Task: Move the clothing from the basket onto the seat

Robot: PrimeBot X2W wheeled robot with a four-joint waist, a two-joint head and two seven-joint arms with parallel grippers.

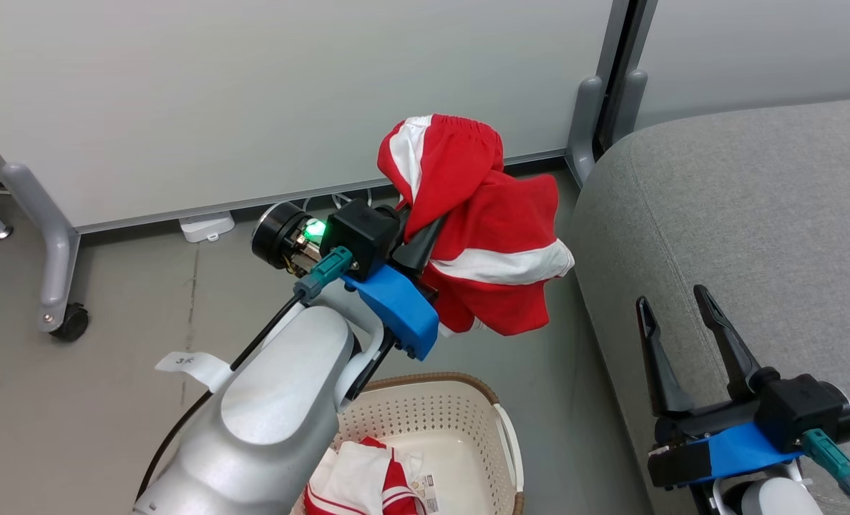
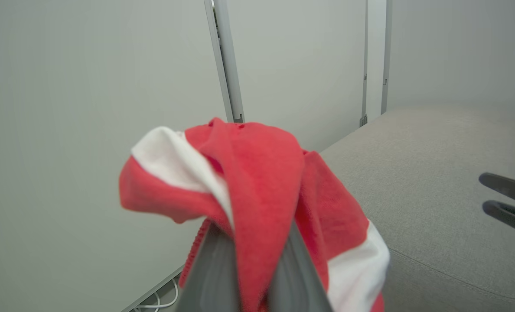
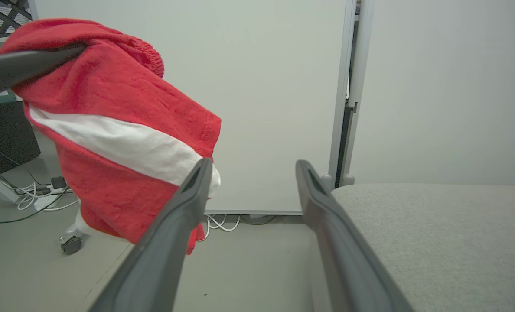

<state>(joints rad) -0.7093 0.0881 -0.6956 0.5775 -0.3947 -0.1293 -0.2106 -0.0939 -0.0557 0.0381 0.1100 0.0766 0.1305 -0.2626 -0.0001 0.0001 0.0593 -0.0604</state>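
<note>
Clothing (image 1: 368, 483) in the basket (image 1: 468, 408): one red-and-white piece on its floor, nearest the robot. Right gripper (image 1: 672, 299) at the edge of the seat (image 1: 754, 200), jaws spread wide, empty. Further out, left gripper (image 1: 425, 243) jaws clenched on a second garment (image 1: 489, 243), bunched and hanging in the air beyond the basket, left of the seat, touching neither. White partition (image 1: 253, 93) behind.

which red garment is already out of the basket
The red garment hanging in the air from the left gripper, whose jaws are shut on it, beside the grey seat. The other red-and-white garment lies inside the basket.
</note>
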